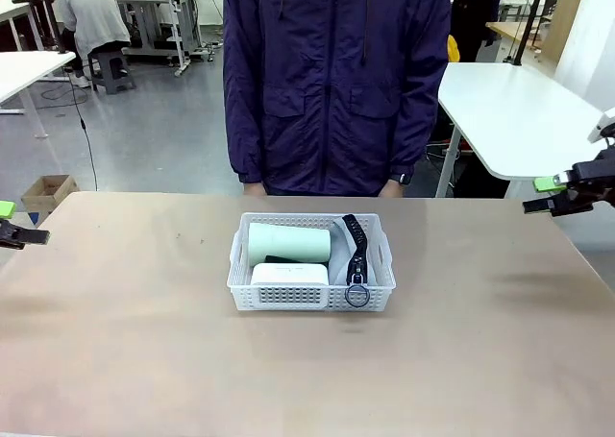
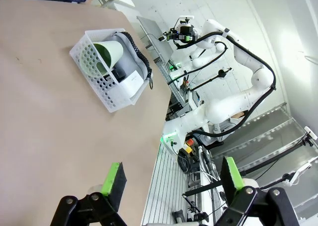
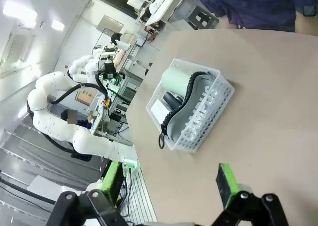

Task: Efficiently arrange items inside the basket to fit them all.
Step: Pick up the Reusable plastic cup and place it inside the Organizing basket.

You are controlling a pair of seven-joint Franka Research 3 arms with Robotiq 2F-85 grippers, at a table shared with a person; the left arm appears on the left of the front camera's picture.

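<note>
I have the left end effector (image 2: 171,179) hanging at the left edge of the bench (image 1: 125,341), its green-padded jaws standing wide with nothing between them. Far ahead of it across the bare bench top sits the white perforated basket (image 2: 94,82), well apart from the fingers.

From the front camera the basket (image 1: 312,298) sits mid-bench, roughly midway between my two end effectors. Inside it, on the side nearer the left end effector, the pale green cup (image 1: 288,242) lies on its side along the far wall. In front of the cup lies the white box (image 1: 288,274), with a black thing showing just between them; I cannot tell what it is. On the side nearer the right end effector the grey soft case (image 1: 341,264) fills the space, its black zip strap (image 1: 357,248) running along the top and its ring (image 1: 357,295) hanging over the near wall.

A person in a dark blue jacket (image 1: 336,72) stands at the far edge.

The right end effector (image 3: 166,186) hovers off the right edge of the bench, jaws wide and empty, the basket (image 3: 198,121) well ahead of it.
</note>
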